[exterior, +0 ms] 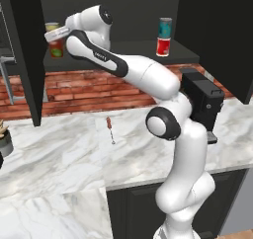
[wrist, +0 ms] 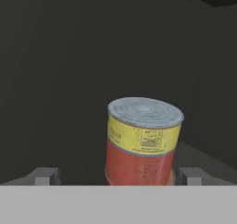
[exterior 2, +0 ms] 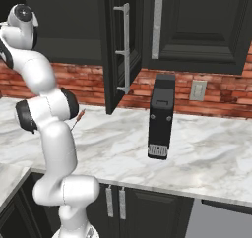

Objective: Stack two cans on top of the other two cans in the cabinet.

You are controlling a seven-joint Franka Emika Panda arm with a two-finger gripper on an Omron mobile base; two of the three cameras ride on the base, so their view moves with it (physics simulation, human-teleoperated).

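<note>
We have the arm reaching up into the black wall cabinet (exterior: 29, 55), with the gripper (wrist: 113, 174) at the left end of the cabinet shelf (exterior: 138, 53), right by the salmon-pink can (wrist: 141, 142) with the yellow-green upper band. In the hand view this can stands between the two grey fingertips (wrist: 44, 176), which are spread wide on either side with clear gaps, so the pincer is open and pinching nothing. The can appears slightly tilted in that view, though we cannot tell whether that is the can or the roll of the camera. In the left base view the same can sits near the cabinet's left side panel, partly hidden behind the hand, and something dark red shows below it, so it may already rest on another can; we cannot be sure. Toward the right end of the shelf the teal-blue can (exterior: 165, 27) stands on top of the bright red can (exterior: 163, 46), so that stack looks done. Our worry is the hand's closeness: a sideways or tilted move could clip the salmon-pink can with a fingertip and tip it off its perch or off the shelf's front edge onto the marble counter (exterior: 59, 154) below.
</note>
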